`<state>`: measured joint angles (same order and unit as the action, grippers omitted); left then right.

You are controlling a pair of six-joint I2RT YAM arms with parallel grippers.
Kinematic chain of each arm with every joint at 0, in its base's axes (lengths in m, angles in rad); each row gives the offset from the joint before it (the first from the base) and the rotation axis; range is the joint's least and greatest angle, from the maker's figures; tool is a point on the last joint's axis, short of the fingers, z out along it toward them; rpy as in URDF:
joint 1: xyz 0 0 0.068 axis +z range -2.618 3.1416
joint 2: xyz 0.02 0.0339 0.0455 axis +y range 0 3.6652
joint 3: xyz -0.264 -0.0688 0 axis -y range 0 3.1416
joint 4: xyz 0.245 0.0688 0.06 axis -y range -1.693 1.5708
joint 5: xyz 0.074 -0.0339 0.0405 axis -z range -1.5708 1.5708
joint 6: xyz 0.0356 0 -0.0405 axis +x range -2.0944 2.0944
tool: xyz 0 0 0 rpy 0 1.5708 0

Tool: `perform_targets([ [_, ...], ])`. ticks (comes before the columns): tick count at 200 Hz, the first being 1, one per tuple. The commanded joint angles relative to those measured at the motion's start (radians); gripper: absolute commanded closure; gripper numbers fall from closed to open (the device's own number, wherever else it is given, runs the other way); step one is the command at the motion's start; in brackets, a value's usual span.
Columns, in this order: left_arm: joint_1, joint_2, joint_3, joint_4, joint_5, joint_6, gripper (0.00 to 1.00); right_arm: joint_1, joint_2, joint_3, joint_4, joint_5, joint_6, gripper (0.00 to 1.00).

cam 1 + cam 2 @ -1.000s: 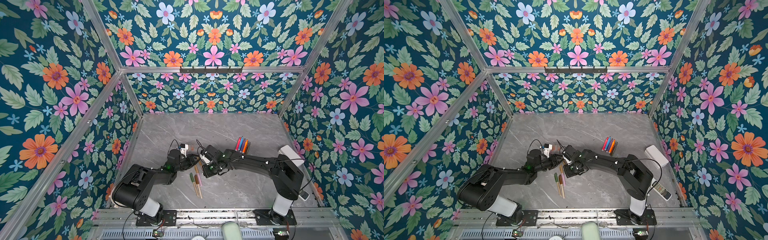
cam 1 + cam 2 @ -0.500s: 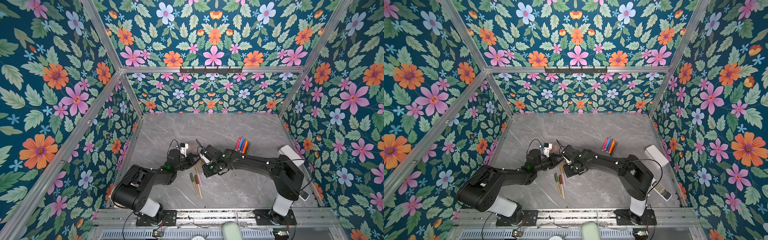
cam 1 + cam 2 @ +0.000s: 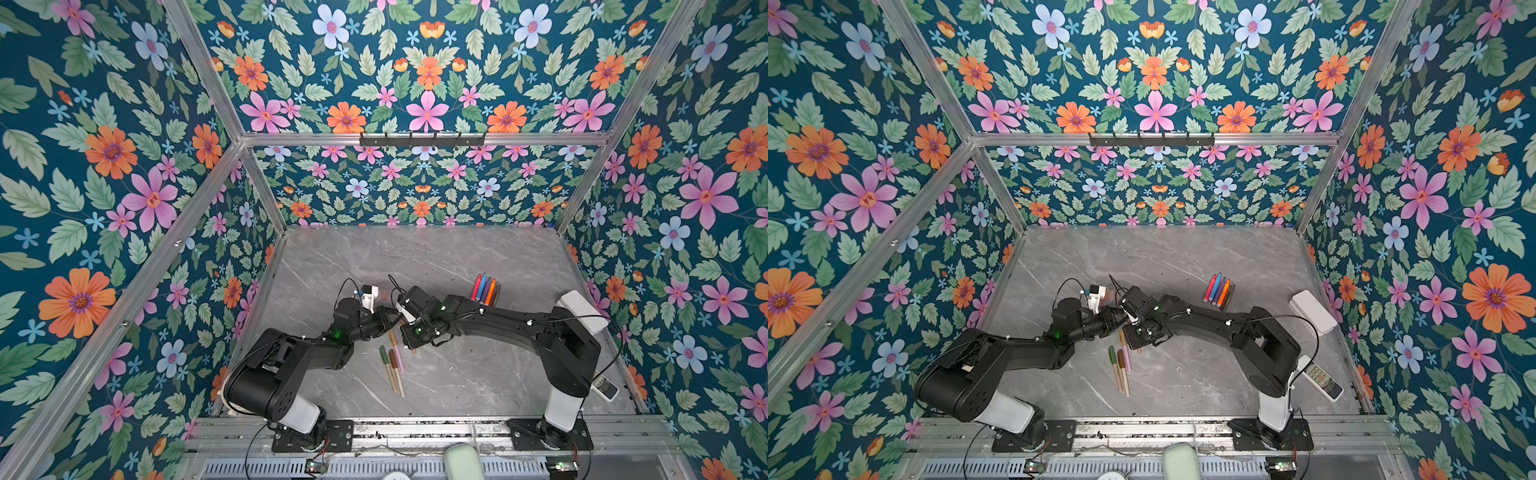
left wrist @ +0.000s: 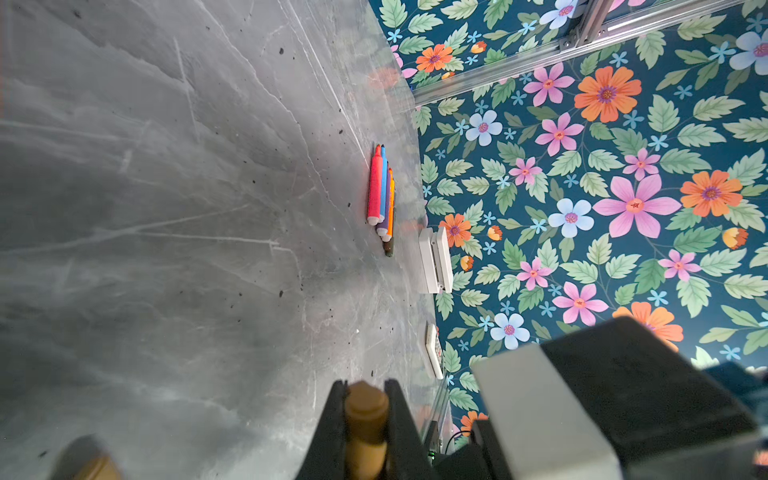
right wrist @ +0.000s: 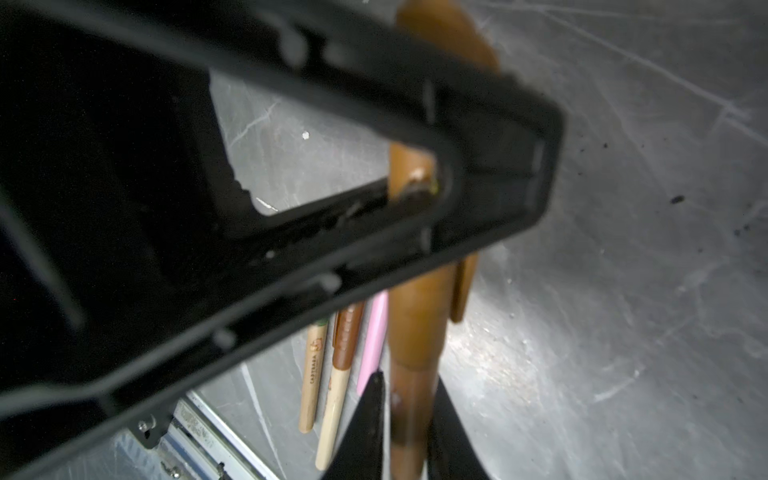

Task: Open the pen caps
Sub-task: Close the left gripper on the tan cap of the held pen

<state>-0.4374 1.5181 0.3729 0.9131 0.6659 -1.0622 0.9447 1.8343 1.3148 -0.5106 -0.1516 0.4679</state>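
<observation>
In both top views the two arms meet near the middle of the grey surface [image 3: 457,382], with the left tool [image 3: 388,321] and the right tool [image 3: 409,331] almost touching. The pen between them is largely hidden. Three muted pens [image 3: 392,363] lie loose just beside the tools, on the robot's side. Bright pens [image 3: 484,289] are bunched well apart, beyond the right arm.

In the left wrist view, the left tool's jaws are closed tight on a brown pen [image 4: 365,415], whose rounded end pokes out past them.

In the right wrist view, the same pen sits between the right tool's closing jaws. Its long axis runs straight from that tool through the left tool's grip. A clip [image 5: 463,286] shows between the two grips, so the cap is judged to sit at the left tool's end. A pull apart along that axis is called for.

Compared with a second ago, the arms are placed much the same, but the left tool has closed onto the pen.
</observation>
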Motion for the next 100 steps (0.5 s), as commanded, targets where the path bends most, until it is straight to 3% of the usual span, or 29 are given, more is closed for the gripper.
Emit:
perform_targets([
  [1, -0.001, -0.013, 0.006, 0.031, 0.016, 0.006, 1.0, 0.003, -0.001, 0.005, 0.006, -0.002, -0.011, 0.98],
  [48, 0.038, -0.048, 0.105, -0.12, 0.002, 0.103, 1.0, 0.007, -0.03, -0.054, 0.018, -0.02, 0.004, 1.0],
  [100, 0.191, -0.035, 0.205, -0.197, 0.015, 0.147, 1.0, 0.033, -0.056, -0.099, 0.031, -0.035, 0.019, 1.0],
])
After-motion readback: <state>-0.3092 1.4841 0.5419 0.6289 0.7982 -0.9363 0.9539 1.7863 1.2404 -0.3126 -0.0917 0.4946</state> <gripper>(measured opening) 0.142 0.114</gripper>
